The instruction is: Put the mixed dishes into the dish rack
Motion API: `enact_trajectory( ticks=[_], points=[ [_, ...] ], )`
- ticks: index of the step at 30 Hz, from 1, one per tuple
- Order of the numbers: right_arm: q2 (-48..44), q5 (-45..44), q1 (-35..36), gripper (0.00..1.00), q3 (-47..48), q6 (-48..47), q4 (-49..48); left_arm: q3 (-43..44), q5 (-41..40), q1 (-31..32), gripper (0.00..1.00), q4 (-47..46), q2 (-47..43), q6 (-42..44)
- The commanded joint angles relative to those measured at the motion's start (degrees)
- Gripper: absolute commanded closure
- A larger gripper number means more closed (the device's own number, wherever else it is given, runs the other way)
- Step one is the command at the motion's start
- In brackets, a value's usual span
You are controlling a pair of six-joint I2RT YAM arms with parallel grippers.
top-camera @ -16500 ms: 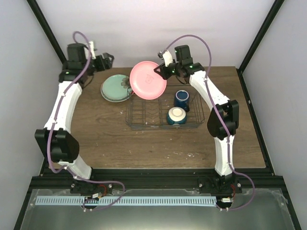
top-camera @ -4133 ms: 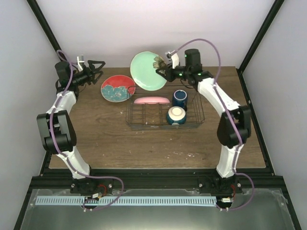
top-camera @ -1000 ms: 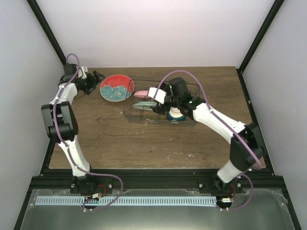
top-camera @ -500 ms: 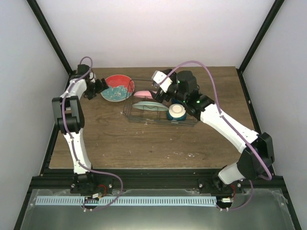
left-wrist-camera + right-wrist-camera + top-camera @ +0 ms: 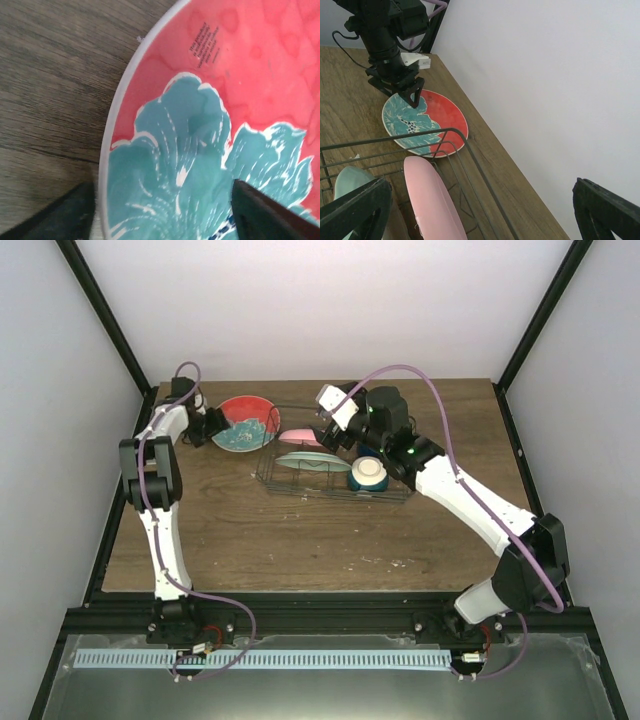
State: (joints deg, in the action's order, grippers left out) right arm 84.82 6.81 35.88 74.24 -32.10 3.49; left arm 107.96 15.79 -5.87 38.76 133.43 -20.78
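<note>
At the far left of the surface (image 5: 300, 540), the teal-and-red patterned plate (image 5: 243, 423) lies flat just outside the dish rack (image 5: 335, 490), the one dish in view not yet loaded. The left gripper (image 5: 213, 427) straddles its near rim with jaws spread, one finger over the painted face and the other over the wood, clamping nothing. A good pickup probably means seating the rim deep between the fingers and closing squarely, so the plate cannot pivot when tipped upright for a free slot. The left arm is stretched along the surface's left side, its wrist bent down and inward onto the plate. The right gripper (image 5: 332, 430) hangs over the rack with jaws wide and empty, above the pink plate (image 5: 432, 200) and mint-green plate (image 5: 305, 462).
</note>
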Motion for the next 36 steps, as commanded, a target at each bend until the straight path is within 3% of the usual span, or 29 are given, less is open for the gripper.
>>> enact_trajectory(
  ticks=[1,6,13,14,16,26,36],
  points=[
    [1.1,-1.2,0.3,0.00,2.6,0.5,-0.5,0.1,6.5,-0.7,0.35,-3.3,2.9,-1.9],
    [2.2,-1.6,0.3,0.00,3.2,0.5,-0.3,-5.0,11.6,-1.8,0.60,-8.3,3.4,-4.6],
    [3.8,-1.4,0.3,0.00,4.1,0.2,0.6,-13.3,17.5,-3.5,0.72,-16.0,2.3,-7.6],
    [4.0,-1.3,0.3,0.00,4.2,0.1,0.6,-14.8,18.6,-3.7,0.77,-17.7,1.9,-8.2],
    [4.6,-1.2,0.3,0.00,4.4,0.0,0.6,-17.3,20.8,-4.3,0.99,-21.2,1.1,-9.3],
    [8.9,1.1,0.2,0.00,9.0,4.5,5.1,-21.6,30.8,-5.9,1.00,-31.8,-0.9,-14.0],
    [11.1,4.9,-1.1,0.00,10.9,12.1,8.2,-20.1,34.1,-7.3,1.00,-37.5,-3.8,-18.8]
  ],
)
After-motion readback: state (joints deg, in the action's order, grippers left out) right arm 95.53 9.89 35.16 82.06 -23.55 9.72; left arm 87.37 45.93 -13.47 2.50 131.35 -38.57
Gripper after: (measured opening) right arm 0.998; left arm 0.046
